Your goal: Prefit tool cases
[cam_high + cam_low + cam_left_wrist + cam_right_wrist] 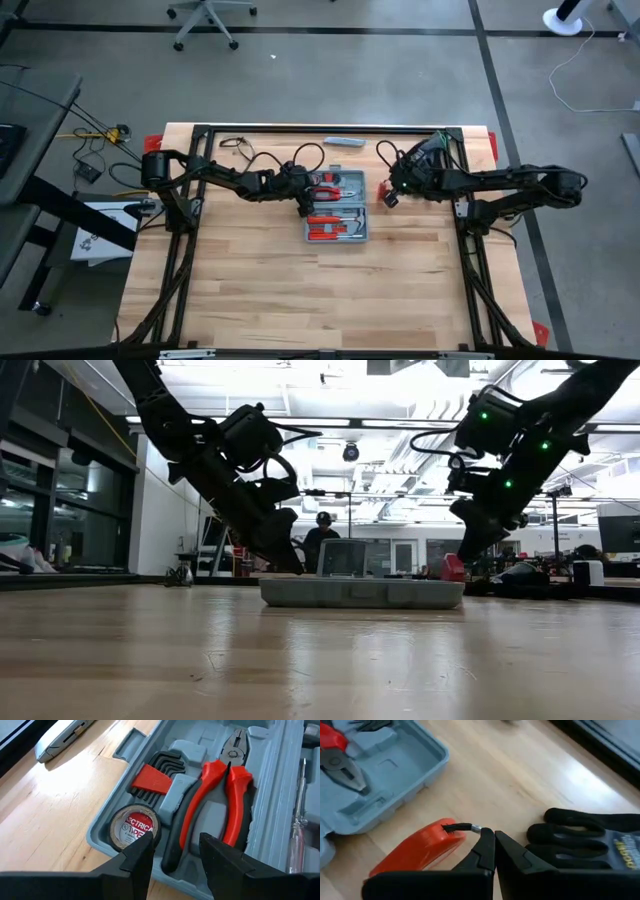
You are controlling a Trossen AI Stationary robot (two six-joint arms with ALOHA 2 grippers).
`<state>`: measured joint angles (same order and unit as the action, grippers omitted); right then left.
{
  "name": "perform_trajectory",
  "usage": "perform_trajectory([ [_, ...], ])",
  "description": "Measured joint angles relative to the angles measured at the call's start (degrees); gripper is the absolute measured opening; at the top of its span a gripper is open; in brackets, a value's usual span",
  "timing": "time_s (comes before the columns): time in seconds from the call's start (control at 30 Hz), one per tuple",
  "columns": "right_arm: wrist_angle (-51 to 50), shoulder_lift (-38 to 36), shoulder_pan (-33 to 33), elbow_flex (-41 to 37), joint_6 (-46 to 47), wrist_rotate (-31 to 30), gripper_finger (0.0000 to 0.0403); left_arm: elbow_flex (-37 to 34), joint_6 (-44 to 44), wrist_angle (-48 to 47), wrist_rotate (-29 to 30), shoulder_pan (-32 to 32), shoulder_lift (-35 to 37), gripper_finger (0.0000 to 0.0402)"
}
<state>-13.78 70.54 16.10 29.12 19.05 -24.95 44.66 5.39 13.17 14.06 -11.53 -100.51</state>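
At mid-table the case [336, 208] lies open and flat, its two halves side by side, with red-handled tools seated in the moulded pockets. I have the left gripper [172, 851] low over the half nearer the table's back edge, jaws parted a fair way and holding nothing. Past its fingers I see the pliers [216, 802] in their recess, a tape roll [134, 826] in the corner pocket, and hex keys [159, 776] in a red holder beside it. The right gripper [494, 851] hovers off the case's right side with jaws shut on a red object [417, 849], next to a black glove [592, 840] lying on the wood.

My reading is that the step in hand is moving the red object with the right gripper. The pliers look slightly proud at the handle end, though I can't be sure. To do it well I'd keep the right jaws shut on the red object, move it gently, and keep clear of the glove. The left gripper could steady the case wall so it doesn't skate on the wood.
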Motion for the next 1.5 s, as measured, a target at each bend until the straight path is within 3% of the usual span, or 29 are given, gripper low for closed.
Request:
perform_trajectory([
  [0.2,-0.7,0.0,1.0,0.0,0.5,-4.1,0.0000,0.0,0.0,0.0,0.0,0.0,0.0,0.0150],
  [0.63,-7.3,0.0,-1.5,0.0,6.0,-4.0,0.0000,0.0,0.0,0.0,0.0,0.0,0.0,0.0150],
  [1.03,-16.3,0.0,-11.9,0.0,18.1,-5.7,0.0000,0.0,0.0,-0.1,0.0,0.0,0.0,0.0150],
  [1.5,-17.6,0.0,-23.1,0.0,30.3,-9.9,0.0000,0.0,0.0,0.0,0.0,0.0,0.0,0.0150],
])
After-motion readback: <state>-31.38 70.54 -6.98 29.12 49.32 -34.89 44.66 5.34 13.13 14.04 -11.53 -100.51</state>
